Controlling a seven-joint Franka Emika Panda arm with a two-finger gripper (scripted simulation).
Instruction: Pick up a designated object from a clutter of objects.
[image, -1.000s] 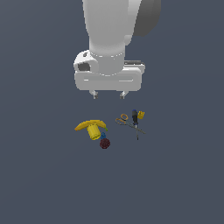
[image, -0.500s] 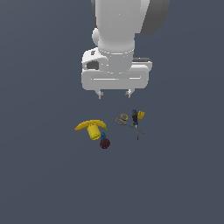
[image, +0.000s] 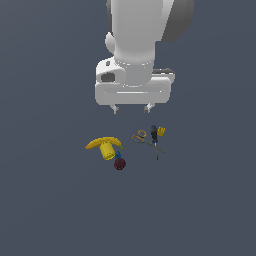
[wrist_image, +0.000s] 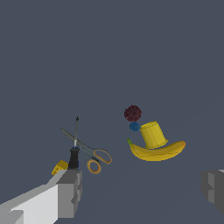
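Observation:
The screwdriver (image: 155, 141) has a dark handle and a thin grey shaft; it lies across the orange-handled scissors (image: 144, 138), next to the small yellow block (image: 161, 131). In the wrist view the screwdriver (wrist_image: 75, 148) shows just beyond one fingertip (wrist_image: 70, 192). My gripper (image: 132, 108) hangs open and empty above the clutter, toward the exterior view's left of the screwdriver. The yellow banana (image: 103, 143), yellow cup (image: 107, 151) and dark red berry (image: 119, 163) lie further to the exterior view's left.
A small blue thing (wrist_image: 134, 127) sits between the cup (wrist_image: 153, 134) and the berry (wrist_image: 132, 113). All items lie on a flat dark grey floor (image: 200, 200).
The arm and gripper have moved toward the exterior view's right and come lower, closer to the clutter. The objects have not moved.

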